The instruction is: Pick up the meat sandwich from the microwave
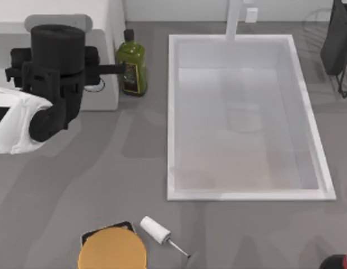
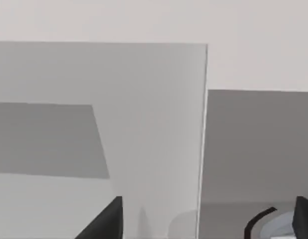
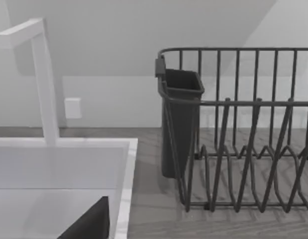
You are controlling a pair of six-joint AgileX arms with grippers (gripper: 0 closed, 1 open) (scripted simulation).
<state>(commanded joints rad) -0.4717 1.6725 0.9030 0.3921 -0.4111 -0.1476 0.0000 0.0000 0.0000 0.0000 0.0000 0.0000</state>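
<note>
Top view: your left arm stands over the microwave (image 1: pixel 100 67) at the desk's (image 1: pixel 106 168) far left, its dark wrist covering most of the appliance's top and front. The left gripper (image 2: pixel 208 219) points at the microwave; in the left wrist view its two dark fingers (image 2: pixel 106 221) stand spread apart with nothing between them, framing pale cavity walls and a curved dark edge beside the far finger.

The meat sandwich cannot be made out; judged from the task, it lies inside the microwave, ahead of the left fingers and deeper in. The coming move turns on that relation: a straight reach forward into the cavity, with the fingers kept spread until they straddle the food. Its long axis cannot be told.

The left arm is by far the nearer. The right gripper (image 3: pixel 86 221) is parked on the near side of the sink (image 1: pixel 173 112), facing the dish rack (image 3: pixel 243 149) and the faucet (image 3: pixel 44 79); whether its fingers are spread or pressed together cannot be told.

A green bottle (image 1: pixel 131 67) stands just beside the microwave, between it and the sink. An orange disc (image 1: pixel 111 249) and a white roller (image 1: pixel 155 230) lie at the near edge, well apart from the work.
</note>
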